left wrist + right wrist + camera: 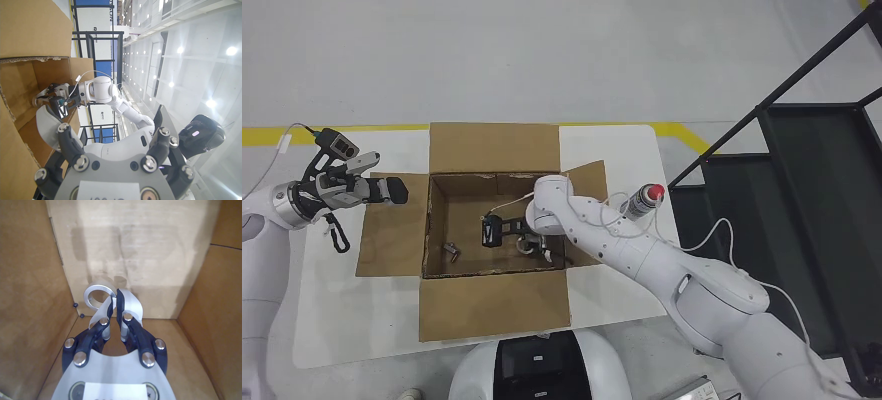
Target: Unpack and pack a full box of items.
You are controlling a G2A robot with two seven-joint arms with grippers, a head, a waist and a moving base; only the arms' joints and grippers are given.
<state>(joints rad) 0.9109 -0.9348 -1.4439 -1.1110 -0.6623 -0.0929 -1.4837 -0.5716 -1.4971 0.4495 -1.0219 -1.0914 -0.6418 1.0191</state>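
Note:
An open cardboard box (494,300) stands mid-table with its flaps spread. My right gripper (115,301) is down inside it, shut on the rim of a silver metal ring (90,298) close to the box's inner wall. The same right gripper (45,94) and ring (36,102) also appear in the left wrist view. From above, the right gripper (534,248) sits low in the box. My left gripper (105,121) is open and holds nothing; it hovers over the box's left flap (392,190).
A small metal part (452,247) lies on the box floor to the left. Two tiny black screws (75,305) rest in an inner corner. A red-capped can (645,198) stands on the white table (612,145) right of the box. A dark metal rack (802,190) borders the right side.

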